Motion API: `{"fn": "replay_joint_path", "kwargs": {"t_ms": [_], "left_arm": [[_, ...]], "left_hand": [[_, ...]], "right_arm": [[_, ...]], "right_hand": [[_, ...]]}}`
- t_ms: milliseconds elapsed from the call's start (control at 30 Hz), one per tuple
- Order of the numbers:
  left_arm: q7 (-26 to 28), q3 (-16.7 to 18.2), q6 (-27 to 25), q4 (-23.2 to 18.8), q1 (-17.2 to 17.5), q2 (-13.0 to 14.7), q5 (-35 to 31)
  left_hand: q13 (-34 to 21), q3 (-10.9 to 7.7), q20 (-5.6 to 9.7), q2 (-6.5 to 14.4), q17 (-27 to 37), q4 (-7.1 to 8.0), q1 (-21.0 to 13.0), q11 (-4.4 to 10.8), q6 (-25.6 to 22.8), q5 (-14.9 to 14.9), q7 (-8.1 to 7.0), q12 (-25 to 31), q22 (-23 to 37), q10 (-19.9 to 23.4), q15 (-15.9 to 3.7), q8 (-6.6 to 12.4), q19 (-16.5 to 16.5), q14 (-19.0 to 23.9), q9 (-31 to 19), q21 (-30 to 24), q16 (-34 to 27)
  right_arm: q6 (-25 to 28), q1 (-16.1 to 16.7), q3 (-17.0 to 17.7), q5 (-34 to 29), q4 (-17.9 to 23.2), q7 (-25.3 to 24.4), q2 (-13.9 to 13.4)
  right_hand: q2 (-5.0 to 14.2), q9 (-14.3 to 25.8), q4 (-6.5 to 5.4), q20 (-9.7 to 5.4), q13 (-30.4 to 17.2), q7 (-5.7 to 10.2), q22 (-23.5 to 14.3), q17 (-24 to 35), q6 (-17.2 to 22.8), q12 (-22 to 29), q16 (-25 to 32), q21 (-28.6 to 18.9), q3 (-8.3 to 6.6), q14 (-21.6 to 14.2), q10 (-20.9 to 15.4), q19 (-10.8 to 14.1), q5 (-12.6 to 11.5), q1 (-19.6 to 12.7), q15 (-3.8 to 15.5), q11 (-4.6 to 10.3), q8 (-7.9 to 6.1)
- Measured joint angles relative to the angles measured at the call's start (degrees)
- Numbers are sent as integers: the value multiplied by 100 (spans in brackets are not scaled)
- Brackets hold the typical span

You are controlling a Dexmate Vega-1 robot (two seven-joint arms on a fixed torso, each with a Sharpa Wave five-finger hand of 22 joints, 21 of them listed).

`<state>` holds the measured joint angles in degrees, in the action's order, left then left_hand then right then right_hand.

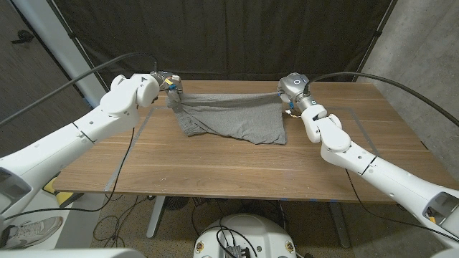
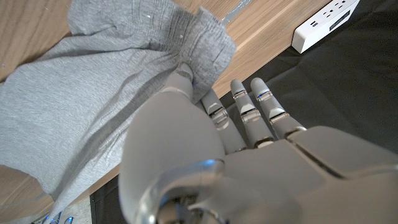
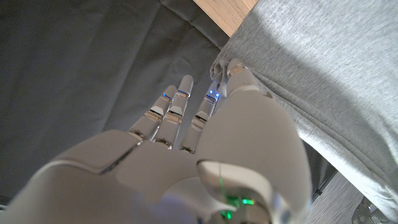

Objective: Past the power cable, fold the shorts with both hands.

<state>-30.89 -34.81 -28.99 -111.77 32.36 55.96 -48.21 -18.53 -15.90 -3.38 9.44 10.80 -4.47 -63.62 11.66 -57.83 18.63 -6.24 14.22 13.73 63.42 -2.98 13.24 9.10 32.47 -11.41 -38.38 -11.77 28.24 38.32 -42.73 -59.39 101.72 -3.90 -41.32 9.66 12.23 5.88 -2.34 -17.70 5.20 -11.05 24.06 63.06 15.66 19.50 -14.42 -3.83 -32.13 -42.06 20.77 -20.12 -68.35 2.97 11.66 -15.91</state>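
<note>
The grey shorts point(image 1: 229, 120) hang stretched between my two hands at the table's far side, with their lower part draped on the wooden table point(image 1: 237, 175). My left hand point(image 1: 167, 81) pinches one top corner, and my right hand point(image 1: 290, 92) pinches the other. In the left wrist view my left hand point(image 2: 205, 155) holds the gathered waistband of the shorts point(image 2: 93, 81) between thumb and fingers. The right wrist view has my right hand point(image 3: 205, 149) gripping the edge of the shorts point(image 3: 323, 81), the other fingers extended.
A white power strip point(image 2: 326, 22) lies beyond the table's far edge near my left hand. Grey tape lines point(image 1: 128, 150) mark a rectangle on the table. A black curtain point(image 1: 229, 36) hangs close behind the far edge.
</note>
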Motion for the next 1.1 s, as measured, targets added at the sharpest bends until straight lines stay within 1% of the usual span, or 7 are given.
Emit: {"fn": "replay_joint_path", "kwargs": {"t_ms": [333,400,600,633,833,933,1100], "left_arm": [[136,-153,-23,231,-119,-103,-180],[177,-153,-24,231,-119,-103,-214],[363,-153,-32,231,-119,-103,-320],[413,-288,-40,487,-171,-232,-354],[584,-377,-86,648,-179,-318,-509],[624,-456,-120,759,-203,-375,-602],[630,-530,-211,863,-232,-444,-748]], "left_hand": [[-14,-1,23,0,0,1,-1,31,0,-1,0,23,-1,-30,0,-39,-23,0,1,-62,0],[-15,-67,37,0,0,48,-1,31,21,-3,20,24,-1,-30,0,-44,-10,0,2,-84,0],[-68,-265,106,-24,-6,-10,-24,39,165,-72,20,-28,-1,-148,0,-139,-2,0,23,-127,0],[-70,-287,106,-10,-11,-19,-88,32,208,-109,21,-53,-1,-191,0,-160,-2,0,23,-156,0],[40,-509,103,173,-15,-13,-282,31,583,-310,38,-219,-1,-545,0,-283,-4,1,23,-258,10],[121,-634,114,223,-6,107,-314,-4,1074,-510,80,-305,-1,-913,-5,-347,-97,-8,50,-361,55],[362,-651,21,105,2,495,344,-237,2105,-820,312,-384,-2,-1838,18,-372,-338,-313,78,-507,98]], "right_arm": [[-97,-400,-242,-31,-442,54,173],[-97,-478,-290,-31,-528,54,210],[-97,-663,-423,-31,-759,54,310],[-153,-711,-455,-34,-818,97,333],[-163,-861,-588,-21,-1008,120,410],[-132,-922,-655,-21,-1079,188,446],[-5,-1017,-773,-82,-1162,317,492]], "right_hand": [[0,-14,3,-22,1,0,0,27,0,0,0,0,2,-13,0,22,1,0,13,0,23],[2,-15,3,-22,0,-1,0,32,0,0,0,0,3,-23,0,22,21,-2,19,0,46],[61,-42,-22,-1,1,-43,0,80,-43,-20,1,-22,-22,-94,0,43,23,-158,11,0,112],[60,-42,-23,-2,8,-59,0,80,-59,-37,2,-22,-23,-94,0,45,24,-181,10,0,114],[107,-38,-43,-11,16,-114,0,112,-114,-65,24,-44,-95,-94,0,97,35,-228,11,0,198],[190,-38,-37,0,42,-122,0,156,-262,-136,24,-66,-219,-166,29,147,73,-311,20,-26,301],[209,-84,-109,50,108,173,0,210,-1079,-404,-13,-66,-412,-94,548,197,222,-452,20,-52,575]]}}
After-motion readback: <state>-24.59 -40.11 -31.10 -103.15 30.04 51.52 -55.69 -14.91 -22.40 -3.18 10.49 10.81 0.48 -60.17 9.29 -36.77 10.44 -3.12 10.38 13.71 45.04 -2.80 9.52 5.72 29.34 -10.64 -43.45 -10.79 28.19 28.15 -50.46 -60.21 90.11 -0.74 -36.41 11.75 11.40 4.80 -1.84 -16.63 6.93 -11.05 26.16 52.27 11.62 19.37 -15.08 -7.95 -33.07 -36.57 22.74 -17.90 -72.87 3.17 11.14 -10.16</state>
